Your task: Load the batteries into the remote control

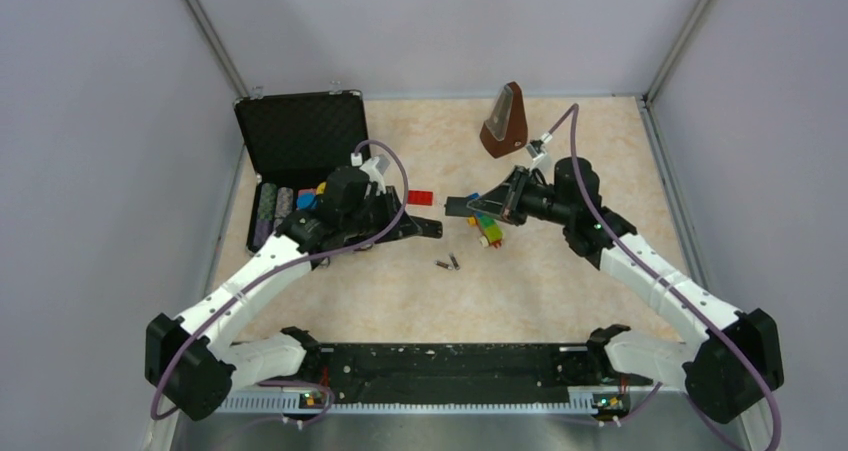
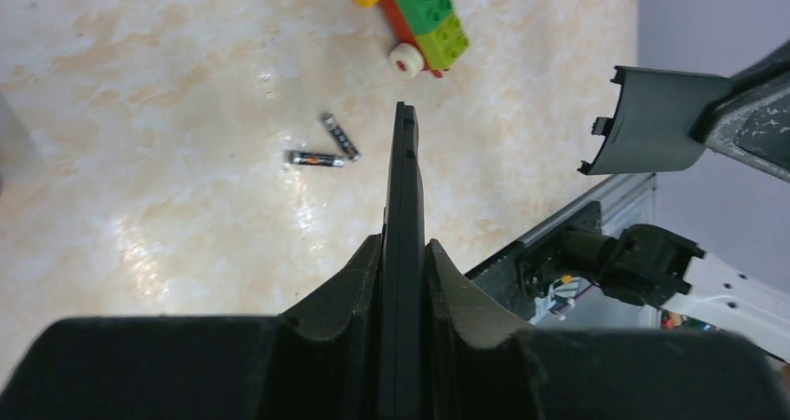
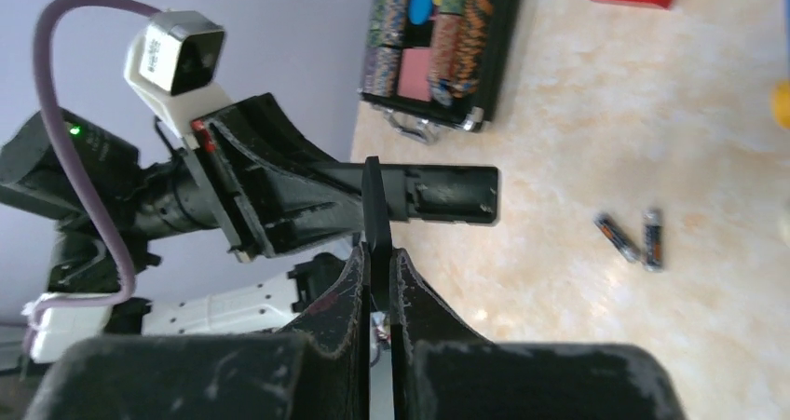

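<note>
The left tool is clamped tight on the remote, which sits edge-on between its fingers and juts straight out ahead of it. The right tool is closed on the cover, also gripped by its thin edge. Both batteries lie on the desk. They are down ahead of the left tool, just left of the remote's tip, and nearly touch at one end in a shallow V. From the right tool they lie off to the right in its own view.

The bay looks open and both tools are full, so the step in hand seems to be freeing the right tool. It should set the cover down well apart from the batteries. Then it can come down across one battery with the jaws straddling its thin body, taking the outer one first so the other isn't nudged into rolling. The left tool would do well to keep the remote with its bay facing up, and hold it steady.

The right wrist view shows a recess at the remote's end, but any springs or polarity marks are too small to read. The left wrist view catches only the remote's edge. Which battery end is which can't be told. From above, the left tool's fingers blend into the dark remote.
</note>
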`<state>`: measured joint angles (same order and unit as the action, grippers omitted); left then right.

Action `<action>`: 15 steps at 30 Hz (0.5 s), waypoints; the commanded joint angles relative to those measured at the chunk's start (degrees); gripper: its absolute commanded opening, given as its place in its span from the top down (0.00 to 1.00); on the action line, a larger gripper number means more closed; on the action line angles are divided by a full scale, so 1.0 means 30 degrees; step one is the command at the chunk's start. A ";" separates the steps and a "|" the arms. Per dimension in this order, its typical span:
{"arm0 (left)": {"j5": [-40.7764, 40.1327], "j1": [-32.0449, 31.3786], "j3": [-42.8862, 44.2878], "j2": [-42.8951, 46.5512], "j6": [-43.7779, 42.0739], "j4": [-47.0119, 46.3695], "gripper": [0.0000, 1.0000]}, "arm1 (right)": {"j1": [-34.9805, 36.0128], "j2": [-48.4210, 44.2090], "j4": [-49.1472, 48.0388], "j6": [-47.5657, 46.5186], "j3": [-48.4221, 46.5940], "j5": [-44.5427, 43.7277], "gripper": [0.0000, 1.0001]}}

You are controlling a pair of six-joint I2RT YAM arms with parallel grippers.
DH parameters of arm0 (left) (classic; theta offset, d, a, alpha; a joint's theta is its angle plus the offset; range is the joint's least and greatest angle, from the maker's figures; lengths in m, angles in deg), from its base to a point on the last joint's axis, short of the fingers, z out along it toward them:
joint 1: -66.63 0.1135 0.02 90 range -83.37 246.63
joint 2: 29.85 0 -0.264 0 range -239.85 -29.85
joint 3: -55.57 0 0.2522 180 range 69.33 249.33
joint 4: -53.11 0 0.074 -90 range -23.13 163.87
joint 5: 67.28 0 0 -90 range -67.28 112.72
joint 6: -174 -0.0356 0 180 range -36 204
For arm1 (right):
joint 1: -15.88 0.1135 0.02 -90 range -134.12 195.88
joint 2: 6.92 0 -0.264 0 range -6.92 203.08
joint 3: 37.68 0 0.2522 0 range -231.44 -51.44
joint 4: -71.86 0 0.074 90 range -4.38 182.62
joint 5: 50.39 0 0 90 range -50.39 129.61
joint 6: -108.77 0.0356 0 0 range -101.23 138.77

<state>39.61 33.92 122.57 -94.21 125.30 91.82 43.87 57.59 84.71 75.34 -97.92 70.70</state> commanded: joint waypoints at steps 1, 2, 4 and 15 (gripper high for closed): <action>-0.1370 -0.0018 -0.0402 0.0180 -0.1193 0.0614 1.00 | -0.0236 -0.1977 0.4129 -0.1503 0.1554 -0.3059 1.00; -0.1404 -0.0002 -0.0489 0.0271 -0.1476 0.0768 1.00 | -0.0359 -0.2382 0.4692 -0.1525 0.2105 -0.3357 1.00; -0.1314 -0.0022 -0.0612 0.0483 -0.2164 0.0999 1.00 | -0.0500 -0.3198 0.5494 -0.1423 0.3027 -0.3730 1.00; -0.0256 0.0004 -0.0771 0.1852 -0.4684 0.1414 1.00 | -0.0554 -0.3171 0.7976 -0.1483 0.6316 -0.6082 1.00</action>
<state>36.77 33.92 120.14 -91.24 115.42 97.40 42.95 46.40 106.55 72.30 -80.26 57.28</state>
